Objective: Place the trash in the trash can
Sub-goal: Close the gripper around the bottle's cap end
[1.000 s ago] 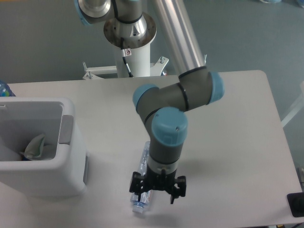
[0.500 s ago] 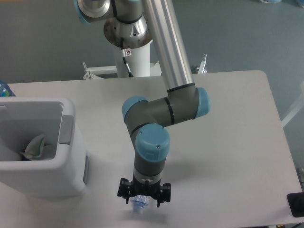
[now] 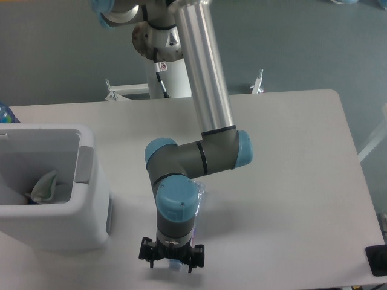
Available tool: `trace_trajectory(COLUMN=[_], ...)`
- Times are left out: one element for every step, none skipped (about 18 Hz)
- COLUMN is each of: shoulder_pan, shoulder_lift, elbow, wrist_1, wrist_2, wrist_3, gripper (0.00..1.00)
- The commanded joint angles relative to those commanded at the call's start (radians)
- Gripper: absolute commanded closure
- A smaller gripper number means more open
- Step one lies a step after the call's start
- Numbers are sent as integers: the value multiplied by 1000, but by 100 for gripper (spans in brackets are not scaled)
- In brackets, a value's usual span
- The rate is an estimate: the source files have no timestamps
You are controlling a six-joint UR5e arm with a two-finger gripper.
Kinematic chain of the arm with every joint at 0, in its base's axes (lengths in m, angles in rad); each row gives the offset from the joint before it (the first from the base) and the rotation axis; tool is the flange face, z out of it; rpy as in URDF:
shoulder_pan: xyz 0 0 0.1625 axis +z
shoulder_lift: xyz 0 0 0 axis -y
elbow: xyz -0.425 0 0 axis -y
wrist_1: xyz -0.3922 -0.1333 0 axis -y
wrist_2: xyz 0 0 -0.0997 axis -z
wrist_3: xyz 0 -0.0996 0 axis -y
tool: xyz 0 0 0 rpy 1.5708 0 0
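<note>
Fingers (image 3: 149,252) spread either side of the clear plastic bottle (image 3: 176,264), whose cap end shows between them at the near edge of the worktop (image 3: 290,181), wrist covering most of it; crumpled wrapper (image 3: 43,186) inside white trash can (image 3: 60,229), far left.

White table (image 3: 290,157), rounded corners, matte top. Trash can (image 3: 66,226) sits on it at the left edge: boxy white bin, grey side panel facing the arm, open top. A crumpled white wrapper (image 3: 43,186) is inside the bin, not on the table. Plastic bottle (image 3: 199,191) lies near the front edge, just right of the bin and apart from it; mostly hidden under the arm's wrist, only a clear sliver and a bit near the cap end show. Dark object (image 3: 376,261) is at the front right corner, cut by the frame, can't tell what it is.
</note>
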Motion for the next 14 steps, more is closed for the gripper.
trace_trajectory(shoulder_pan=[0,0,0,0,0,0,0,0,0,0,0,0,0,0], shoulder_lift=[-2,-2,-2,-2,-2,-2,0,-2,-2,-3,-5,-3,-3,-3], elbow=[0,0,-2,-3,-3,-3,-5,-3,-2,-2,0,-2,-3,-3], wrist_1=[0,0,0,0,0,2,0,0,2,0,2,0,2,0], wrist_2=[0,2,8,18,26,28,28,28,29,29,31,31,35,35], wrist_3=[0,0,0,0,0,0,0,0,0,0,0,-2,-2,-2], gripper=[0,1,4,7,11,14,18,19,22,27,31,38,41,45])
